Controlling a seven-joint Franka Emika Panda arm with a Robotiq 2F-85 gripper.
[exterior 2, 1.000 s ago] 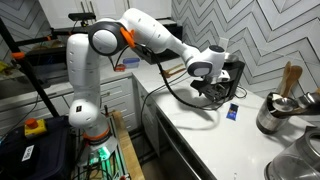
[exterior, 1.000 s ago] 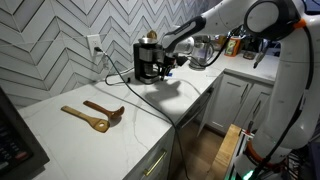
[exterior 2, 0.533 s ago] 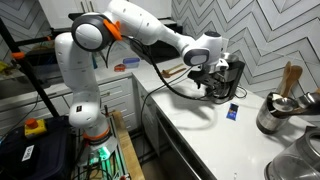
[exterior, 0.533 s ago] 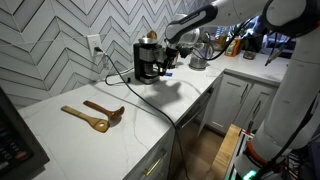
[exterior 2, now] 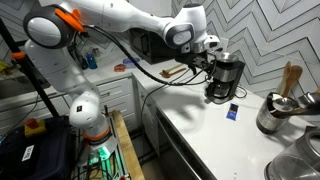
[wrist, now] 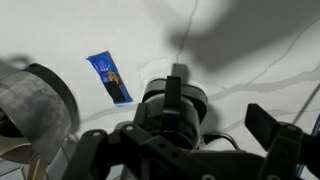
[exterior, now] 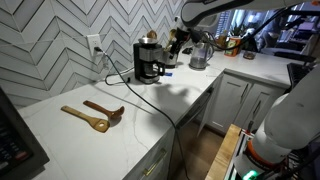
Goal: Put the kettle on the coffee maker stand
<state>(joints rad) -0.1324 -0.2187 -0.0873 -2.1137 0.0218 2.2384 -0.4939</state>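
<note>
The black drip coffee machine (exterior: 147, 56) with a silvery top stands by the tiled wall, and also shows in an exterior view (exterior 2: 224, 75). The small dark carafe (exterior: 151, 70) sits inside it on the base plate (exterior: 150, 80), also seen in an exterior view (exterior 2: 218, 92). My gripper (exterior: 177, 42) hangs above and beside the machine, open and empty, apart from the carafe; it shows in both exterior views (exterior 2: 205, 58). In the wrist view the open fingers (wrist: 195, 132) frame the dark round machine (wrist: 172, 100) from above.
A silvery-grey jug (exterior: 198, 55) stands just beyond the machine. Wooden spoons (exterior: 97, 114) lie on the white counter. A blue packet (exterior 2: 231, 112) lies near the machine, also in the wrist view (wrist: 108, 78). A steel pot with wooden utensils (exterior 2: 280, 108) stands nearby. The black power cord (exterior: 150, 98) crosses the counter.
My gripper was down at the coffee machine's front; it has since risen and pulled away from it, empty. The carafe stays in the machine.
</note>
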